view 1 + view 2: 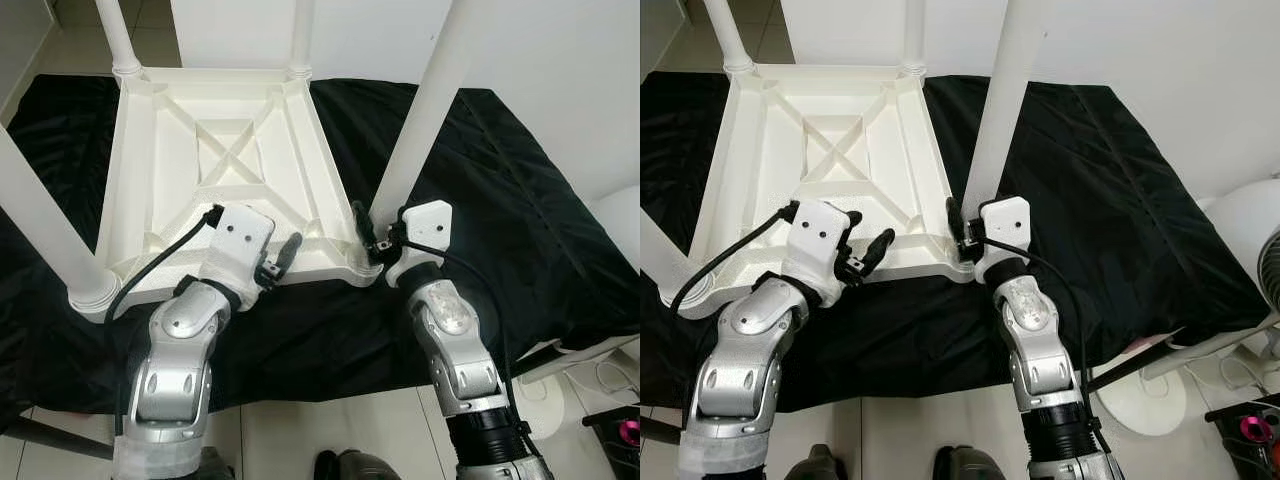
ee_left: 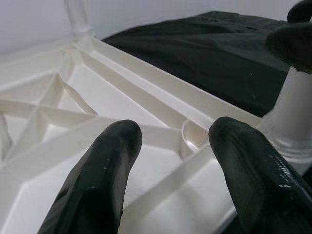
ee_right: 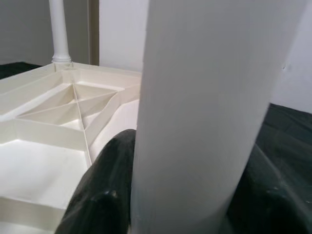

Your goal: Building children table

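A white plastic children's table (image 1: 140, 150) lies upside down on a black cloth, its ribbed underside facing up. Legs stand at its far left corner (image 1: 115, 35), far right corner (image 1: 302, 35) and near left corner (image 1: 40, 220). My right gripper (image 1: 372, 240) is shut on the base of the near right leg (image 1: 425, 110), with black fingers (image 3: 105, 190) pressed on both sides of the leg (image 3: 204, 107). My left gripper (image 1: 276, 264) hovers open over the table's near rim. Its fingers (image 2: 97, 180) straddle a rib beside a round socket (image 2: 195, 136), holding nothing.
The black cloth (image 1: 520, 200) spreads well beyond the table to the right. On the tiled floor at the right are a white round base (image 1: 1140, 400), cables and a pink object (image 1: 1255, 428). A white wall rises behind the table.
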Available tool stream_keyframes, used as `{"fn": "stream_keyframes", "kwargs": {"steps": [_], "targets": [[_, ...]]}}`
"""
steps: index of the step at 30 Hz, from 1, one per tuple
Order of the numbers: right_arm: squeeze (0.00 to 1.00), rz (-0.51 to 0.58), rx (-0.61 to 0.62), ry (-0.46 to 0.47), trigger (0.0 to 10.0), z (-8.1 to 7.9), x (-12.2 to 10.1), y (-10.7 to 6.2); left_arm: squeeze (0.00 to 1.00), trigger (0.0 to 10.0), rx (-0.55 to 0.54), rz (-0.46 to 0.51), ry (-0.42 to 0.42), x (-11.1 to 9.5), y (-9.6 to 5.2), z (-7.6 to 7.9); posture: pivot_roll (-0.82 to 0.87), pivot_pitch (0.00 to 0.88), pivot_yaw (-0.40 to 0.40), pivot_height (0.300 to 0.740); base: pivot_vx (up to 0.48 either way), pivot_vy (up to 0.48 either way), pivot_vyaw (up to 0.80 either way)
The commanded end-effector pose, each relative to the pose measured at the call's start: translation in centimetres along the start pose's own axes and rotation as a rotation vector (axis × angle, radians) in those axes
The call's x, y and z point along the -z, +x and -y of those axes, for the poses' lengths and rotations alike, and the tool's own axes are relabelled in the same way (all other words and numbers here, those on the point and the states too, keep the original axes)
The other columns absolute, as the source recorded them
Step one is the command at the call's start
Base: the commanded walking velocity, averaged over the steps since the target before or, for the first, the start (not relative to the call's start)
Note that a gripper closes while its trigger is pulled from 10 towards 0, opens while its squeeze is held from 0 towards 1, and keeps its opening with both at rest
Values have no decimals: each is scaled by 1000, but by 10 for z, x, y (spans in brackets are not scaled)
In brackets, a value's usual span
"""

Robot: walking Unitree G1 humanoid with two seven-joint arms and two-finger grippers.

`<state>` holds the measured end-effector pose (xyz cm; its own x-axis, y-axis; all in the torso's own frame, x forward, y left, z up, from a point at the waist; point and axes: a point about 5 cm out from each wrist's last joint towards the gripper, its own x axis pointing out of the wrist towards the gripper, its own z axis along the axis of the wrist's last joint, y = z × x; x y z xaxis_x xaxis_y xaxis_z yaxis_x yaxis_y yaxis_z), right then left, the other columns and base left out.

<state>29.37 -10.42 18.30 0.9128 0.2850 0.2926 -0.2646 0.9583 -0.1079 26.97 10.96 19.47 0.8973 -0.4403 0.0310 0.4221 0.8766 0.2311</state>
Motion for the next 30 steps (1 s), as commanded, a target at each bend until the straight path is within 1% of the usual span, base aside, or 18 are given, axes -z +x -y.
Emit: {"fn": "stream_keyframes", "kwargs": {"steps": [1, 2, 4, 6, 8, 10, 11, 14, 15, 17, 19, 20, 21, 22, 23, 25, 30], "targets": [[0, 25, 22, -22, 1255, 3, -8, 3, 0, 10000, -297, -11, -6, 2, -2, -13, 50, 42, -94, 740, 0, 0, 0], [0, 21, 25, -25, 10000, 4, -8, 4, 0, 10000, -292, -12, -4, 4, -2, -13, 45, 27, -97, 740, 0, 0, 0], [0, 16, 34, -30, 10000, 5, -10, 7, 0, 10000, -274, -6, 6, 5, -3, -11, 41, 14, -93, 740, 0, 0, 0], [0, 19, 31, -35, 10000, 5, -12, 8, 0, 10000, -235, 7, -4, 5, -5, -7, 40, 10, -90, 740, 0, 0, 0], [0, 13, 34, -45, 10000, 6, -11, 8, 0, 10000, -185, 22, 13, 5, -7, -4, 41, 2, -90, 740, 0, 0, 0], [0, 13, 34, -45, 10000, 6, -11, 8, 0, 10000, -185, 22, 13, 5, -7, -4, 41, 2, -90, 740, 0, 0, 0], [0, 8, 42, -47, 10000, 7, -11, 10, 0, 10000, -87, 49, 4, 3, -10, 2, 43, 0, -101, 740, 0, 0, 0], [0, 10, 51, -53, 10000, 7, -13, 13, 0, 10000, 62, 75, 30, -1, -16, 10, 45, 0, -108, 740, 0, 0, 0], [0, 9, 55, -54, 10000, 7, -13, 14, 0, 10000, 86, 73, 42, -1, -16, 11, 45, 0, -108, 740, 0, 0, 0], [0, 9, 55, -54, 10000, 7, -13, 14, 0, 10000, 86, 73, 42, -1, -16, 11, 45, 0, -108, 740, 0, 0, 0], [0, 2, 66, -56, 10000, 8, -15, 16, 0, 10000, 172, 91, 18, -4, -20, 21, 40, 0, -110, 740, 0, 0, 0], [0, 1, 68, -55, 10000, 8, -15, 17, 0, 10000, 197, 102, 10, -6, -21, 24, 40, 0, -110, 740, 0, 0, 0], [0, 1, 68, -55, 10000, 8, -15, 17, 0, 10000, 197, 102, 10, -6, -21, 24, 40, 0, -110, 740, 0, 0, 0], [0, 0, 80, -54, 10000, 9, -16, 19, 0, 10000, 234, 110, 1, -7, -21, 30, 34, 1, -106, 740, 0, 0, 0], [0, 0, 80, -54, 10000, 9, -16, 19, 0, 10000, 234, 110, 1, -7, -21, 30, 34, 1, -106, 740, 0, 0, 0], [0, 1, 98, -55, 10000, 9, -18, 23, 0, 10000, 275, 115, -6, -8, -19, 39, 29, 2, -95, 740, 0, 0, 0], [0, 1, 104, -52, 10000, 8, -18, 23, 0, 10000, 287, 113, -5, -7, -19, 41, 29, 2, -95, 740, 0, 0, 0]]}}
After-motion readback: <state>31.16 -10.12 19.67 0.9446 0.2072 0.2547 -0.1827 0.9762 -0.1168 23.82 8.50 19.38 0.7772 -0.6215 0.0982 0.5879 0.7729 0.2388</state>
